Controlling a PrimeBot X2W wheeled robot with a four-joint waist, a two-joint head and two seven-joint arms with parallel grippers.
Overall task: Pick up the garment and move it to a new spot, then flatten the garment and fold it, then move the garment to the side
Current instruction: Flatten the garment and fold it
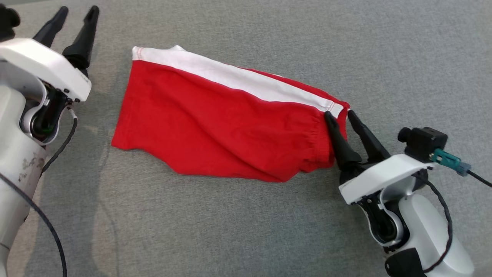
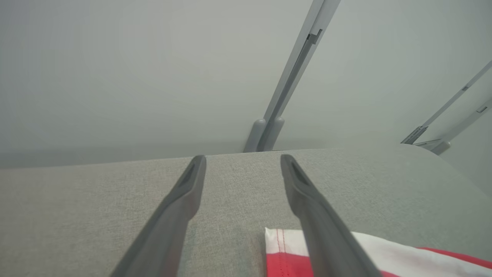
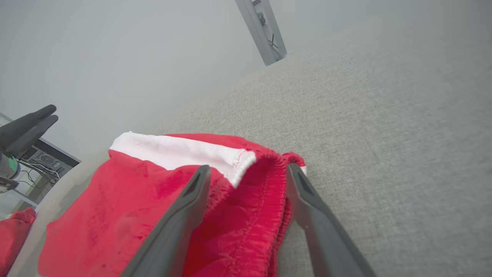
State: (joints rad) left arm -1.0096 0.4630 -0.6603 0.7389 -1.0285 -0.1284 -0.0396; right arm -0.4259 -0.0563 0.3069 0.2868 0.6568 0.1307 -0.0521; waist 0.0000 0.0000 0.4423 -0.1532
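Observation:
The garment [image 1: 226, 127] is a pair of red shorts with a white side stripe, lying spread and slightly creased on the grey cloth surface. My right gripper [image 1: 339, 114] stands open at its right end, one finger over the gathered waistband [image 3: 253, 200] and the other just beside it; the waistband lies loose between the fingers [image 3: 180, 223]. My left gripper [image 1: 77, 11] is open and apart from the garment, up and to the left of its white-striped corner [image 2: 282, 246]. That gripper [image 2: 242, 159] has nothing but bare surface between its fingers.
The grey padded table [image 1: 246, 231] extends all around the shorts. Its far edge [image 2: 115, 161] runs just beyond my left fingertips, with metal frame bars [image 2: 284, 92] behind it. More red cloth [image 3: 11, 231] shows beyond the table edge in the right wrist view.

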